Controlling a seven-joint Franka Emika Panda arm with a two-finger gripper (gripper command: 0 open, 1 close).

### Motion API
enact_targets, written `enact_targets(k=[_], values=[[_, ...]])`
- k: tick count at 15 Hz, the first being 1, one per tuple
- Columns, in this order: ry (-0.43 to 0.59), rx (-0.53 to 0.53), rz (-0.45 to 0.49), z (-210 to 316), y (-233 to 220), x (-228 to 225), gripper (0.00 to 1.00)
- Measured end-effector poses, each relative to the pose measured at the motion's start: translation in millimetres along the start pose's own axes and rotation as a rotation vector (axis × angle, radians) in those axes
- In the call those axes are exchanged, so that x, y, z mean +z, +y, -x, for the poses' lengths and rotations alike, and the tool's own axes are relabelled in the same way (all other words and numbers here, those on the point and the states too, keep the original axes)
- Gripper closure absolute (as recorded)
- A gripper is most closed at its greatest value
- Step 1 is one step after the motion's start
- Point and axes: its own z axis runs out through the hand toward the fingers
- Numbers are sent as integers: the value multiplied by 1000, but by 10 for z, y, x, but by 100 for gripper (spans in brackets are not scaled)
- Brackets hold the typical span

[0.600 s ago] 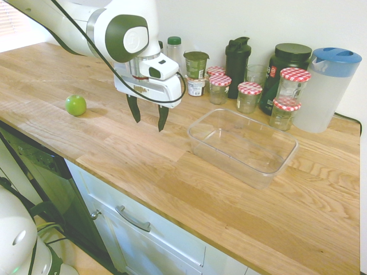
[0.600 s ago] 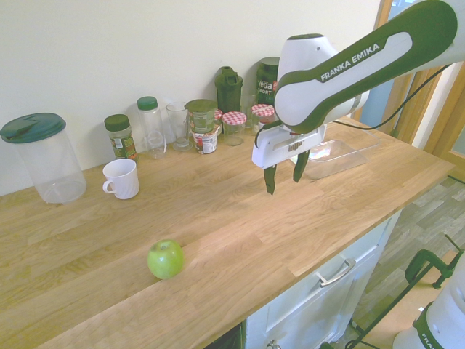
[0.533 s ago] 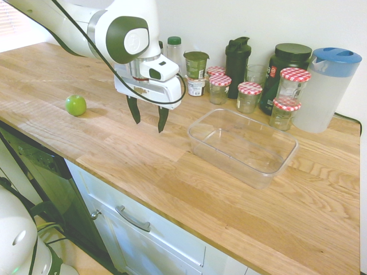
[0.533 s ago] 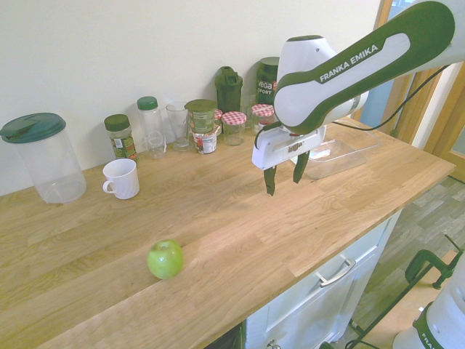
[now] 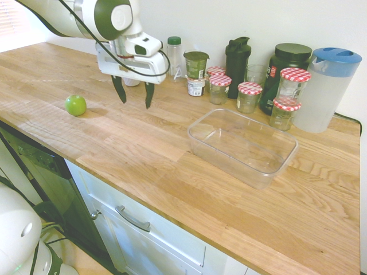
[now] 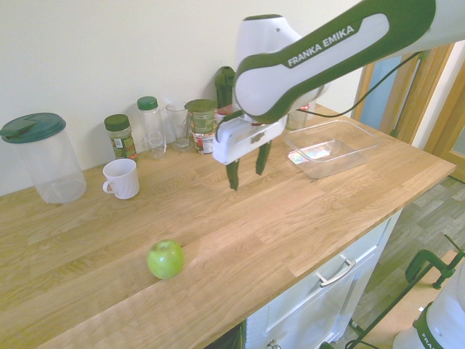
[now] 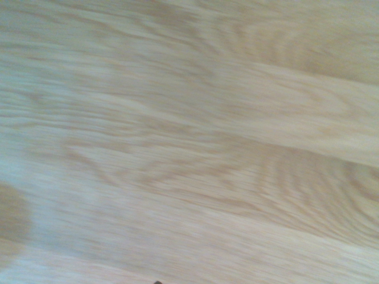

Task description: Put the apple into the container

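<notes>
The small green apple (image 5: 75, 105) (image 6: 166, 259) rests on the wooden countertop near its front edge. The clear plastic container (image 5: 242, 145) (image 6: 330, 147) lies empty further along the counter. My gripper (image 5: 134, 98) (image 6: 247, 166) hangs open above the counter between the two, closer to the apple, with nothing between its fingers. The wrist view shows only blurred wood grain.
Along the wall stand jars with red-checked lids (image 5: 249, 96), a dark shaker bottle (image 5: 237, 59), a black tub (image 5: 285, 71), a blue-lidded pitcher (image 5: 327, 89), a white mug (image 6: 120, 179) and a second pitcher (image 6: 45, 158). The countertop's front edge (image 5: 143, 195) drops to cabinets.
The gripper has moved away from the container toward the apple, still open. The apple and container have not moved.
</notes>
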Motion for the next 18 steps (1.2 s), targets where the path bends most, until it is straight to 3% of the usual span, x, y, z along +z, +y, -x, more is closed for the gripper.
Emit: enact_targets(k=[4, 9, 13, 18], values=[[-50, -244, 16, 519, -788, 11, 0], [-136, -439, 49, 1005, -1260, 91, 0], [-138, -538, 86, 1339, -1435, 267, 0], [-78, -551, 93, 1313, -1589, 500, 0]])
